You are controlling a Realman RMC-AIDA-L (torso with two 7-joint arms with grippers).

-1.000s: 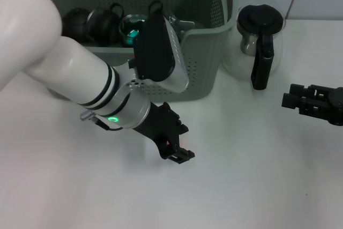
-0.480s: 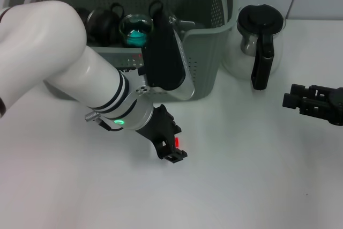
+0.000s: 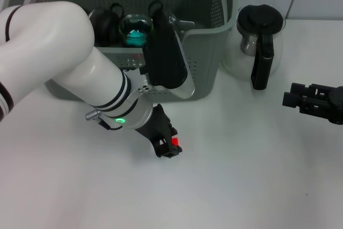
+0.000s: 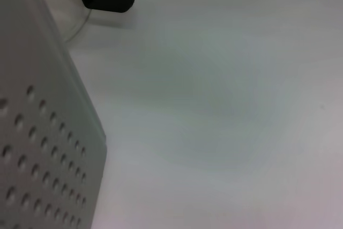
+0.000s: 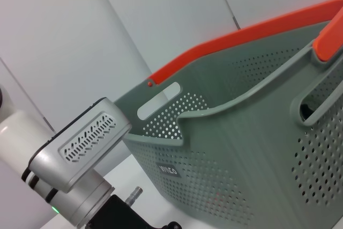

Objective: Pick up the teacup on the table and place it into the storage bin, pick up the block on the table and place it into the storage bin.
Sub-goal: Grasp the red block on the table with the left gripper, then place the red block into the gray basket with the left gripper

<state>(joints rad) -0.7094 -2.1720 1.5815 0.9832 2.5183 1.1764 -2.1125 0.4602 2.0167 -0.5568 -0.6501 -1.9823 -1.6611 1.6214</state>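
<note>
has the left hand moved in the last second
Yes. In the head view the left hand has drawn back toward the robot's left and slightly nearer the storage bin, now over a small red block on the table.

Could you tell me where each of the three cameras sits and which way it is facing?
Head: above, facing down at the table; shows left gripper at a red block, right gripper idle.
Left wrist: low, facing the storage bin wall and table; no own body.
Right wrist: low, facing the bin; shows the left arm.
All share the bin.
</note>
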